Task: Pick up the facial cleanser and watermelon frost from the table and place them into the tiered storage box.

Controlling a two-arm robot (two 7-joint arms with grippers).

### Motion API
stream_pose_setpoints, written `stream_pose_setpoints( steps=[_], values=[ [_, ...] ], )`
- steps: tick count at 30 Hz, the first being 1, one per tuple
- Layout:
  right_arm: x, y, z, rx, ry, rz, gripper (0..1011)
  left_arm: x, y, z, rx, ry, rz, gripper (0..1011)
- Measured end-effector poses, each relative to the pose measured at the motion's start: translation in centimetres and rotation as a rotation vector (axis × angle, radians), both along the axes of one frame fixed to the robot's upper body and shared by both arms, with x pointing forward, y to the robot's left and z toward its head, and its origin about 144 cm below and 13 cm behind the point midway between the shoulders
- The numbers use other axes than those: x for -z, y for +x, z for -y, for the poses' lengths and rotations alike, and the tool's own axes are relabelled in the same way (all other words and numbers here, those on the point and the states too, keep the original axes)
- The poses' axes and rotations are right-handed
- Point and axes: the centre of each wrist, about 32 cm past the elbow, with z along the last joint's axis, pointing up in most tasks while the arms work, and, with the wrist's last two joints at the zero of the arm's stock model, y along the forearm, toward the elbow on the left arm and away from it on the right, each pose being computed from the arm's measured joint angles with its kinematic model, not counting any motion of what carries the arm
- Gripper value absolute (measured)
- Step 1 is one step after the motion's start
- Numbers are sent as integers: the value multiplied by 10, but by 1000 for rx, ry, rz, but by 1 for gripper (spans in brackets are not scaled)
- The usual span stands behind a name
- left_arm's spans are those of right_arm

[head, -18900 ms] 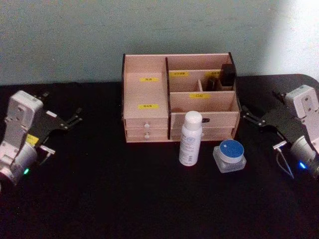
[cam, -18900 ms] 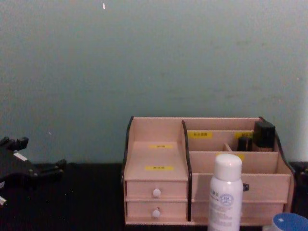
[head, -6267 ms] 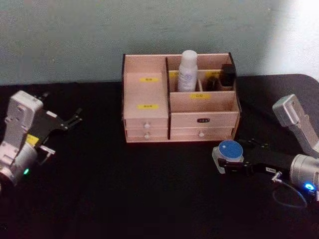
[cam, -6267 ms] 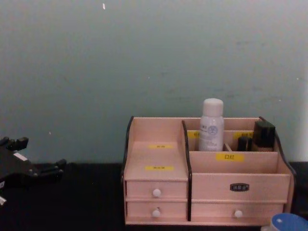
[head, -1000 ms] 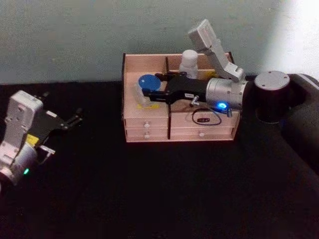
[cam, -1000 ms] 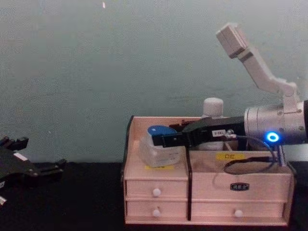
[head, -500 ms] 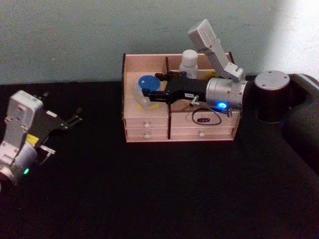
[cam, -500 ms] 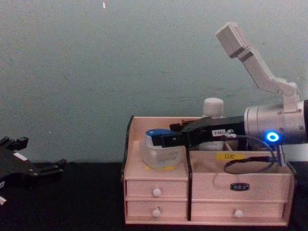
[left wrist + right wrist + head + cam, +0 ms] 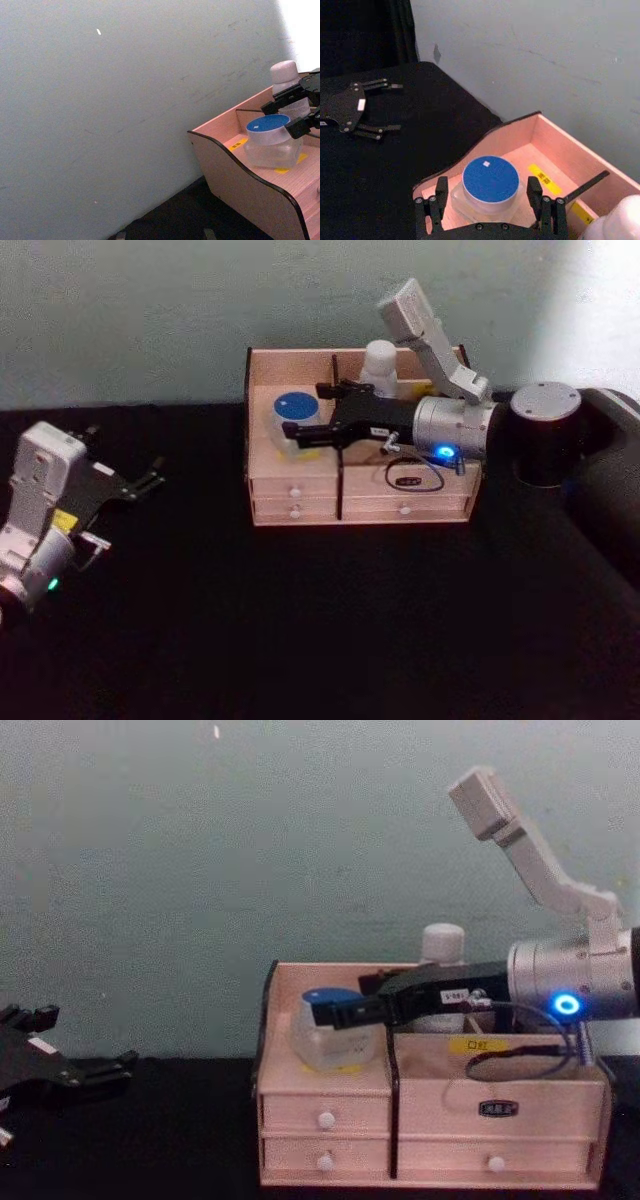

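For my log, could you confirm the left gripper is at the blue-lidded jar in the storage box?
Not quite: the right gripper is at the blue-lidded jar in the storage box, as the head view shows; the left gripper is parked far to the left.

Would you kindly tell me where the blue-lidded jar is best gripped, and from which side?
I'd grip the blue-lidded jar by the sides of its lid, from the robot's right, where the open right claw sits: it stands upright, and the tiered storage box walls block left and back.
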Motion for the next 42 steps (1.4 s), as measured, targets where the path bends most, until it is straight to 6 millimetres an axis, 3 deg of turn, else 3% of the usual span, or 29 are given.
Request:
stream_pose_setpoints(
  steps=[9,15,24,28,34,42],
  values=[
    [-15,-17,8,16,30,91,1000,0,0,0,0,0,0,1001],
    [-25,-40,18,15,63,112,1000,0,0,0,0,0,0,1001],
    [-28,-90,48,51,43,101,1000,0,0,0,0,0,0,1001],
    [-27,-111,66,136,22,112,1000,0,0,0,0,0,0,1001],
    [-16,-144,93,419,5,224,1000,0,0,0,0,0,0,1001],
    [13,-162,100,692,-6,302,1000,0,0,0,0,0,0,1001]
  ],
)
